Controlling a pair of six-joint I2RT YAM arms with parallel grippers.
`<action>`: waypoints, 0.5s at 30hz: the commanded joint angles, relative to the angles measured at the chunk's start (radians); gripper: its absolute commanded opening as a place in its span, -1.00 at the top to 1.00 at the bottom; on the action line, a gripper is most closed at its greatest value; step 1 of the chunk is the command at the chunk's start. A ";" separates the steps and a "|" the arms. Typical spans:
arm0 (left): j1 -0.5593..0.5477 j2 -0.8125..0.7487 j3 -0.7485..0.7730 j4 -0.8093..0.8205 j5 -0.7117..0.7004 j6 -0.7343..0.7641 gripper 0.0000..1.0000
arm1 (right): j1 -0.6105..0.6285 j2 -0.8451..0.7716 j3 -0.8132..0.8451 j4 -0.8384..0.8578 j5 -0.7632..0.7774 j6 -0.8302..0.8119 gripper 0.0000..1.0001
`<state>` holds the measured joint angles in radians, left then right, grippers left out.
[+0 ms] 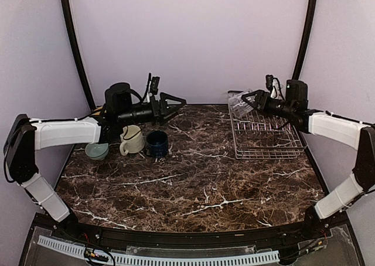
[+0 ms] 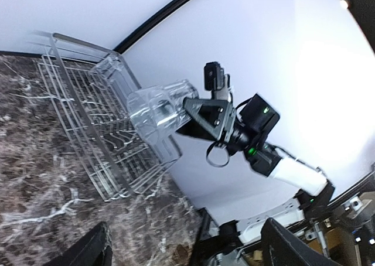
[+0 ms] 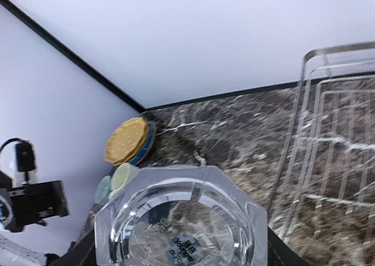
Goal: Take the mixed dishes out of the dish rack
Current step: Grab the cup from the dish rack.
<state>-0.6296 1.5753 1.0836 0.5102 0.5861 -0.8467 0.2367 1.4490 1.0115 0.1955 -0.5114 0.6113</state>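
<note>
While the left gripper is hanging spread wide with nothing between its jaws, the right gripper is clenching the clear glass tumbler between its jaws, dish rack below them.

**Colours and Veins, Seen From My Claws**

My surface is dark brown marble, shot through with thin white veins. The dish rack is bare silver wire. The clear glass tumbler is colourless, with a small round blue sticker printed in dark letters at its base. The cream mug is plain off-white, the dark navy mug is almost black-blue, and the small bowl is a pale grey-green. The yellow plates are mustard yellow with a fine pattern too small for me to make out. The blue plate shows only a blue edge. My left claw and right claw are black. My arms are white-shelled with black joints. The walls are pale lilac.
</note>
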 commanded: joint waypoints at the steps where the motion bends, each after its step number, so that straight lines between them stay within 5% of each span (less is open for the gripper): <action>1: -0.062 0.095 -0.055 0.509 0.058 -0.354 -0.74 | 0.110 -0.061 -0.095 0.337 -0.124 0.194 0.48; 15: -0.175 0.247 0.010 0.617 0.026 -0.421 -0.53 | 0.280 0.009 -0.181 0.596 -0.167 0.339 0.49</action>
<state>-0.7933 1.7897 1.0622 1.0264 0.6125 -1.2182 0.4904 1.4307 0.8330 0.6243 -0.6373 0.8841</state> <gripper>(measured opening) 0.787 0.662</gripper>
